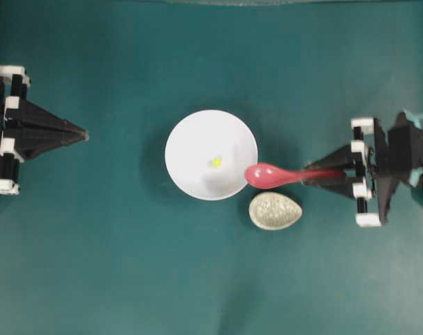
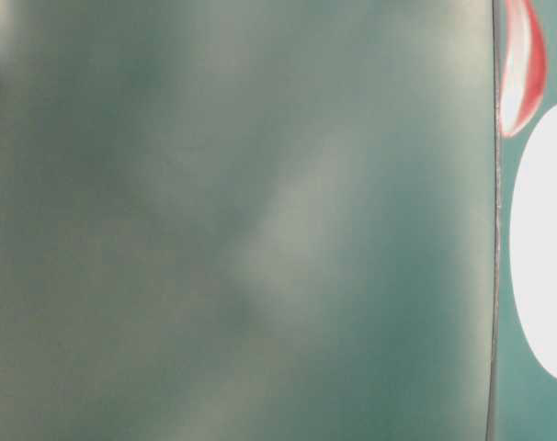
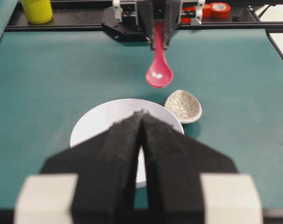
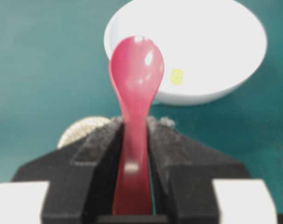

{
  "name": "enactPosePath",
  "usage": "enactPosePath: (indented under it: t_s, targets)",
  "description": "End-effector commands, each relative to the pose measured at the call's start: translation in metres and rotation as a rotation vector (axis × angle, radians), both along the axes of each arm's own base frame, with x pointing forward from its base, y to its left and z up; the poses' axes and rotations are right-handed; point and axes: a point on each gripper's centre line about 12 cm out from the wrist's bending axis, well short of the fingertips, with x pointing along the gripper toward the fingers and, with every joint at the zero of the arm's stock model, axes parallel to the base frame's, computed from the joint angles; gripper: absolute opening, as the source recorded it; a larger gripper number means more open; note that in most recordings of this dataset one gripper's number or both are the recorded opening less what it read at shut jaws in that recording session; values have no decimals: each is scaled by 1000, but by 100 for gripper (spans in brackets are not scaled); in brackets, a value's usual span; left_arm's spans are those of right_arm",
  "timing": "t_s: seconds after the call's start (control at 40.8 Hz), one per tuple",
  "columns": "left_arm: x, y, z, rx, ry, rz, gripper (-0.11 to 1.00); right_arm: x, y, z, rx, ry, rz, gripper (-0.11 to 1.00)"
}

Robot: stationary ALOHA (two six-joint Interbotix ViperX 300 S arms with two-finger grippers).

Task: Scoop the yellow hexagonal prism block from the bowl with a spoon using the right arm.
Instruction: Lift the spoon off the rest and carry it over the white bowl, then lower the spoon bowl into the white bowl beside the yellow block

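Note:
The white bowl (image 1: 197, 139) sits mid-table with the tiny yellow block (image 1: 216, 162) inside it, right of centre. My right gripper (image 1: 310, 172) is shut on the handle of the pink-red spoon (image 1: 267, 175), whose scoop hangs over the bowl's right rim. In the right wrist view the spoon (image 4: 137, 70) sticks out from the gripper (image 4: 134, 122) toward the bowl (image 4: 202, 32), and the block (image 4: 177, 76) lies just right of the scoop. My left gripper (image 1: 84, 134) is shut and empty at the far left, apart from the bowl; its tips (image 3: 141, 113) point at the bowl (image 3: 99, 126).
A speckled oval spoon rest (image 1: 275, 211) lies just below and right of the bowl, under the spoon's scoop. In the left wrist view a yellow cup (image 3: 37, 10) and tape rolls (image 3: 220, 9) stand beyond the table's far edge.

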Motion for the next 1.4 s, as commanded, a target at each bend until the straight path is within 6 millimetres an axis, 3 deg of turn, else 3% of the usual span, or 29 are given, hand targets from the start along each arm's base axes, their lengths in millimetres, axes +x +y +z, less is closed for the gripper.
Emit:
enactPosePath:
  t_s: [0.0,0.564,1.031,1.374]
  targets:
    - [2,0,8,4,-25,0,-1,13,-9,19,2,35,-6,22]
    - [2,0,11,4,-43,0,-1,68,-46,47,88,415,18,22]
    - [2,0,12,3,-49,1,-1,110,-59,40,151,717,100,22]
    - [2,0,12,3,-49,1,-1,123,-63,41,182,815,129,22]
